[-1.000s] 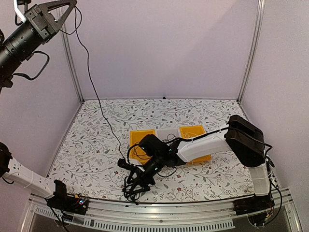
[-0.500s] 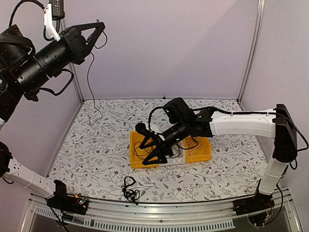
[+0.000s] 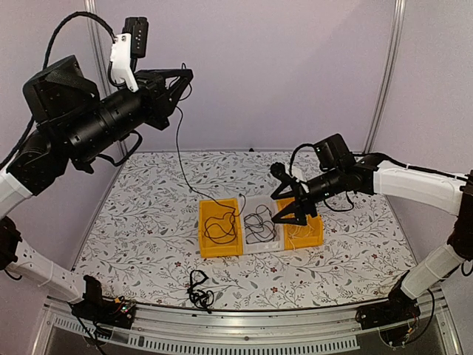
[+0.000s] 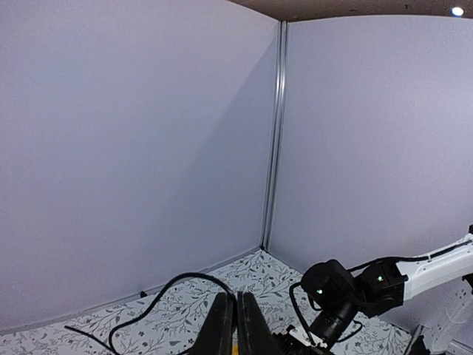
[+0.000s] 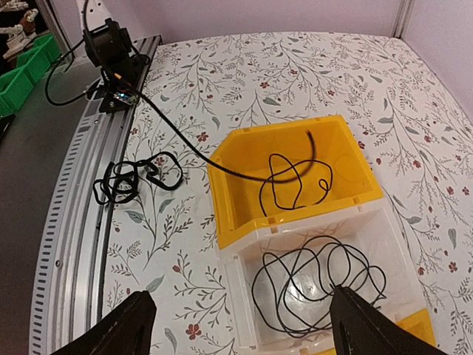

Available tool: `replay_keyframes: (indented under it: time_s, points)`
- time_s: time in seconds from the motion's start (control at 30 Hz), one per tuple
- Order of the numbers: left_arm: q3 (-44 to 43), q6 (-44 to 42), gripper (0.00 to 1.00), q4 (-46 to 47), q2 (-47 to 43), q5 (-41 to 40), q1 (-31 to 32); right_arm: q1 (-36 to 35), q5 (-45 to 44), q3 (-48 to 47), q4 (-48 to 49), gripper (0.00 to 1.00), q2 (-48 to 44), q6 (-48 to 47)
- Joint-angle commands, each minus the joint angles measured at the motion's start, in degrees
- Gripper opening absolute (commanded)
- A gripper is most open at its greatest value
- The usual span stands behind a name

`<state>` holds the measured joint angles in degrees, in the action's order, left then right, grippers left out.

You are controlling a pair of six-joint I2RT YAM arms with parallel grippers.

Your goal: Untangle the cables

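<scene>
1. As it hangs high at left, the left gripper is closed, apparently pinching a black cable that trails into the left yellow bin.
2. Tangled cables lie near the table's front edge.
3. A coiled cable fills the white bin.
4. The right gripper hovers above, jaws wide, empty.

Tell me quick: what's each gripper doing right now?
Left gripper: jaws shut on a black cable, raised high.
Right gripper: jaws open, holding nothing, above the white bin.
</scene>
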<state>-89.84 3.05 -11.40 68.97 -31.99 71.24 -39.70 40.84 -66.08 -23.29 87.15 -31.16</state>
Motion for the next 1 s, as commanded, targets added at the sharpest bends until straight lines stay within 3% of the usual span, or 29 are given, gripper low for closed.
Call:
replay_keyframes:
  time_s: [0.0, 0.23, 0.57, 0.97]
  points:
    - [1.6, -0.5, 0.0, 1.1, 2.4, 0.6, -0.4, 5.6, -0.6, 5.3, -0.3, 0.86, -4.6, -2.5]
    - [1.4, -0.4, 0.0, -0.1, 5.3, 2.3, -1.9, 11.3, -0.3, 11.7, 4.8, 0.86, -7.0, -1.6]
    - [6.0, 3.3, 0.0, -0.3, 4.9, 6.7, -6.2, 11.8, -1.4, 13.0, 7.3, 0.86, -6.7, -0.5]
    - [18.8, 9.7, 0.0, 2.8, 1.7, 10.2, -10.1, 12.5, -3.3, 13.4, 8.0, 0.86, -7.6, -0.3]
